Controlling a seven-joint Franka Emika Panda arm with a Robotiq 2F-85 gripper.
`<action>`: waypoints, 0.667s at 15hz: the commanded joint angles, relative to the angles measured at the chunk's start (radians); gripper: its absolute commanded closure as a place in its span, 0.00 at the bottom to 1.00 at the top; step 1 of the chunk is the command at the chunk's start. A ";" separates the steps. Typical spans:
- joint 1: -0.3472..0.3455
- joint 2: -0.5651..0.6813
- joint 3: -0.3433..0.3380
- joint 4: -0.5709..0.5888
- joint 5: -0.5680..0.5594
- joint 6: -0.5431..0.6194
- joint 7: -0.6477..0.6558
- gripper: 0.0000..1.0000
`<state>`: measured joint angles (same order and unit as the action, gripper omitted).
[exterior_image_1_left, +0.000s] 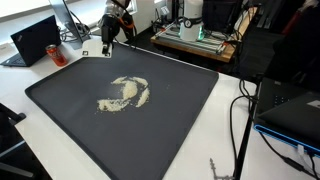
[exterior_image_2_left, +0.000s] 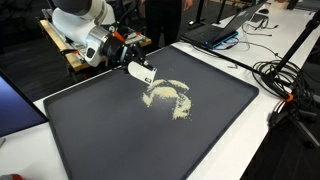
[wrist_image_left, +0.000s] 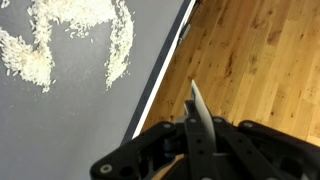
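A curved pile of pale grains (exterior_image_1_left: 125, 93) (exterior_image_2_left: 168, 97) (wrist_image_left: 40, 50) lies on the large dark mat (exterior_image_1_left: 120, 135) (exterior_image_2_left: 150, 140) (wrist_image_left: 80, 125). My gripper (exterior_image_1_left: 107, 42) (exterior_image_2_left: 128, 63) (wrist_image_left: 195, 128) hovers over the mat's far edge, a short way from the pile. It is shut on a thin white flat tool (exterior_image_2_left: 141, 72) (wrist_image_left: 196, 105), which appears edge-on in the wrist view and sticks out past the fingertips. The tool's tip hangs well above the mat, apart from the grains.
The mat lies on a white table (exterior_image_1_left: 225, 130) (exterior_image_2_left: 255, 130). A laptop (exterior_image_1_left: 35, 40) and cables (exterior_image_1_left: 240, 115) sit beside it; another laptop (exterior_image_2_left: 225, 25) and cables (exterior_image_2_left: 285, 80) too. A wooden cart (exterior_image_1_left: 195, 40) stands behind. Wood floor (wrist_image_left: 260, 60) lies beyond the table edge.
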<state>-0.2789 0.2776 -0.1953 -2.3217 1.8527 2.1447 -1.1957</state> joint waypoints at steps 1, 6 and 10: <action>0.012 -0.042 -0.033 -0.057 0.025 -0.080 -0.030 0.99; 0.034 -0.045 -0.053 -0.074 -0.065 -0.052 0.014 0.99; 0.045 -0.062 -0.059 -0.087 -0.123 -0.024 0.018 0.99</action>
<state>-0.2554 0.2662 -0.2341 -2.3763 1.7690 2.0948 -1.1937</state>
